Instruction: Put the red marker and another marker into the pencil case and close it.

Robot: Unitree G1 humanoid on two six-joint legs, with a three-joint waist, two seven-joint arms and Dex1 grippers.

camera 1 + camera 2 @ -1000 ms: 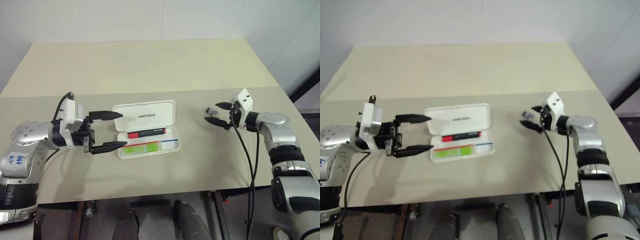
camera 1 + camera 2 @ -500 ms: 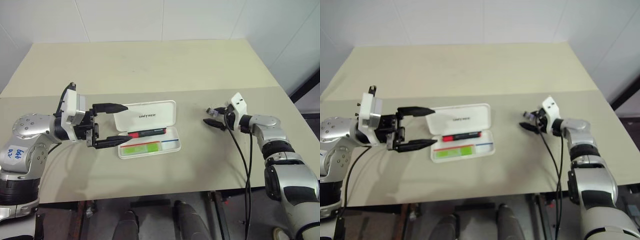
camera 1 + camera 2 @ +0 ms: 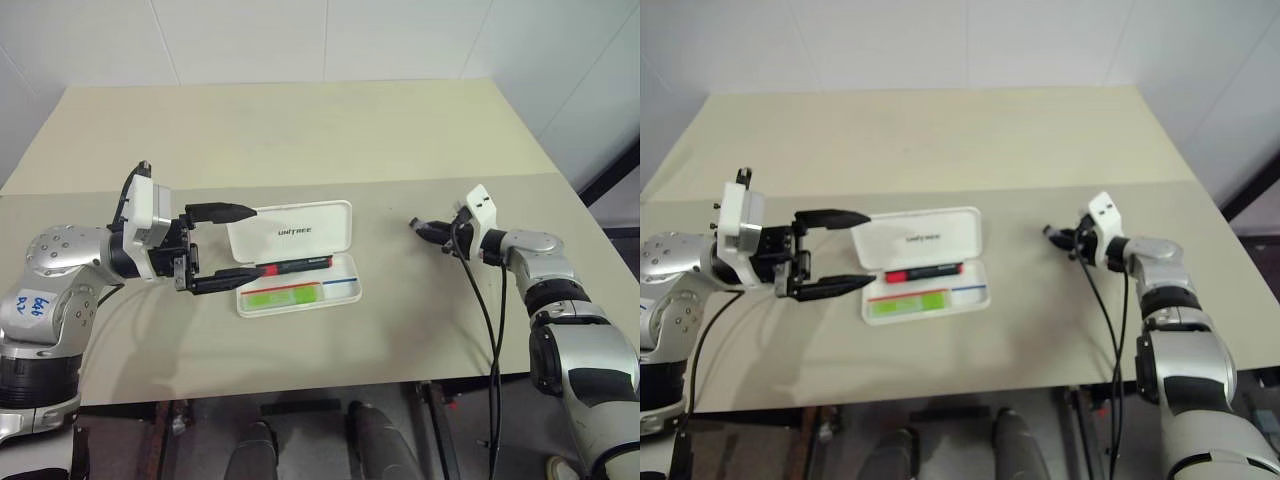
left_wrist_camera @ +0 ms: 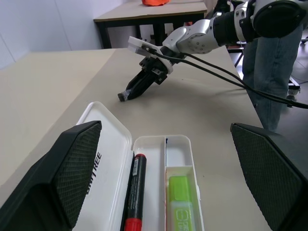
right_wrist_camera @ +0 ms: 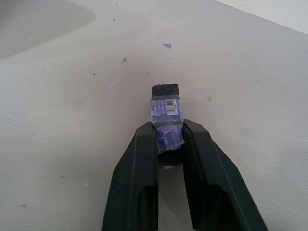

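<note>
I see the pencil case (image 3: pixel 295 258) lying open a little left of the middle of the frame on the beige surface (image 3: pixel 300 140). Its lid with the UNITREE lettering is folded back toward the top of the frame, and the tray sits below it. In the tray's upper compartment lies the red marker (image 3: pixel 293 266), lengthwise, its red end toward the left and its black part toward the right. The lime-green marker (image 3: pixel 283 297) lies in the lower compartment, parallel to the red one, next to the red and blue stripe printed in the tray.

My left jaws (image 3: pixel 222 246) sit at the left-hand end of the case, pointing toward frame right and spread as wide as they go, with nothing between them. One finger is level with the lid's left edge; the other is near the tray's left end, close to the red marker's tip. I can't tell whether either finger touches the case.

My right jaws (image 3: pixel 432 230) are off at the right of the frame, well apart from the case, low over the surface and pinched onto a small dark object with a blue label (image 5: pixel 166 115). In the right wrist view that object sticks out beyond the fingertips, its black end forward.
</note>
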